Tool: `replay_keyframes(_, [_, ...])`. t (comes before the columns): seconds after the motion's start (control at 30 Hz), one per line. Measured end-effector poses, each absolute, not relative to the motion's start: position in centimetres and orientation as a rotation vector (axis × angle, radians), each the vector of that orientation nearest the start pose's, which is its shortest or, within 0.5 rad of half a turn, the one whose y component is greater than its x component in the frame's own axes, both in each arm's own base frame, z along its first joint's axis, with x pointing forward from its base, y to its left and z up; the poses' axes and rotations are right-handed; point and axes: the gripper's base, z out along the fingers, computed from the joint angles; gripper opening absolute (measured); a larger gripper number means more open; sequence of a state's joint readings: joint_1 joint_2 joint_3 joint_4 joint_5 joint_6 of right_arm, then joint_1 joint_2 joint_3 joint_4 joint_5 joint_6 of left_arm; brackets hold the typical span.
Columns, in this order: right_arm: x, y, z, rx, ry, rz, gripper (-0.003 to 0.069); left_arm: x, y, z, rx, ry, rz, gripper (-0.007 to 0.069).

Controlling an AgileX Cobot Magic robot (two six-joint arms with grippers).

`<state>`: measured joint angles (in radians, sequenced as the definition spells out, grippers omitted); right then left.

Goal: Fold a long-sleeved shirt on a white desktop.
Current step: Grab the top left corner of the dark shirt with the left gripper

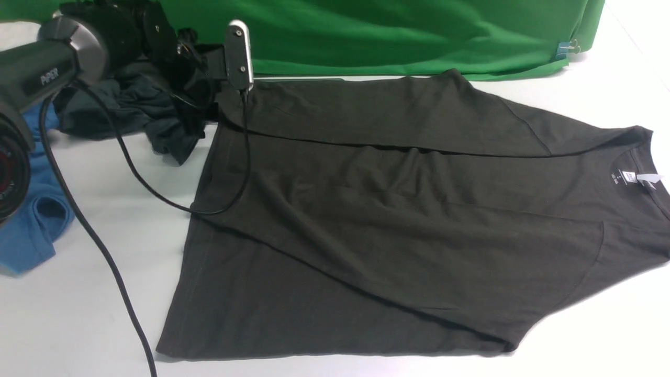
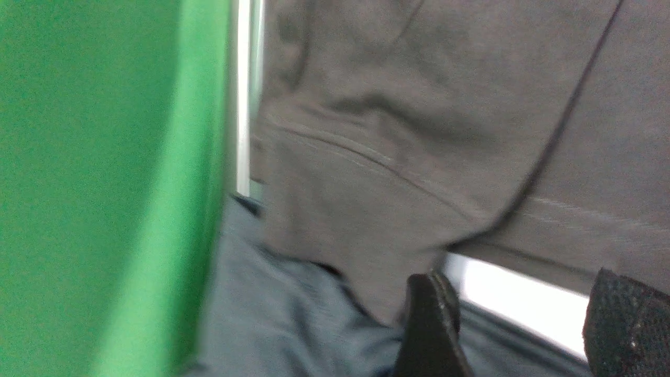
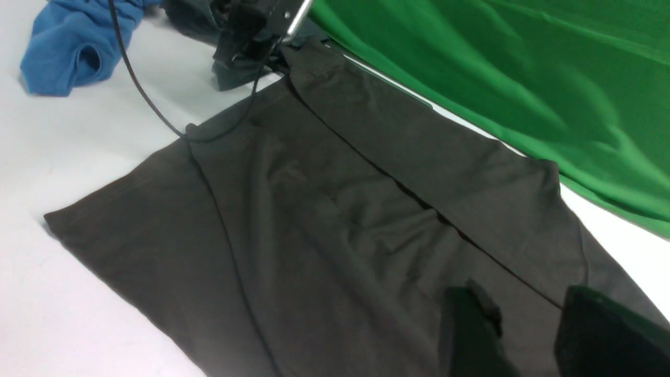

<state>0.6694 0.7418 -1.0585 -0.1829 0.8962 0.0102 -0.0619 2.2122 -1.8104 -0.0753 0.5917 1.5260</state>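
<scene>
Long-sleeved shirt (image 1: 366, 220) flat on desktop (image 1: 78, 324); backdrop (image 1: 392, 31) behind; garment pile (image 1: 131, 110) at left; left gripper (image 2: 523, 314) at shirt's far-left corner.

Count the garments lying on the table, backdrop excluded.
3: the long-sleeved shirt spread across the middle; a charcoal-grey garment bunched far left, beside its hem; a blue shirt at the left edge. The left arm may hide more.
</scene>
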Motion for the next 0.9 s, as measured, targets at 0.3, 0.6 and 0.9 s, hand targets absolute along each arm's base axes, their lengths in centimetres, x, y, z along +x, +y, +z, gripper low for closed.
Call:
replay_keyframes(0.3, [10.3,6.5,42.2,-0.688,1.899,0.210,0.0238,51.2,-3.5,16.9,1.882,1.709,0.620,0.0393])
replay_keyframes(0.6, [10.3,6.5,42.3,-0.686,1.892,0.211,0.0238,51.9,-3.2,15.4,1.930,1.640,0.709,0.0393])
replay_keyframes(0.9, [10.3,6.5,42.3,-0.687,1.890,0.211,0.0238,52.4,-3.2,14.5,1.927,1.601,0.760,0.0344])
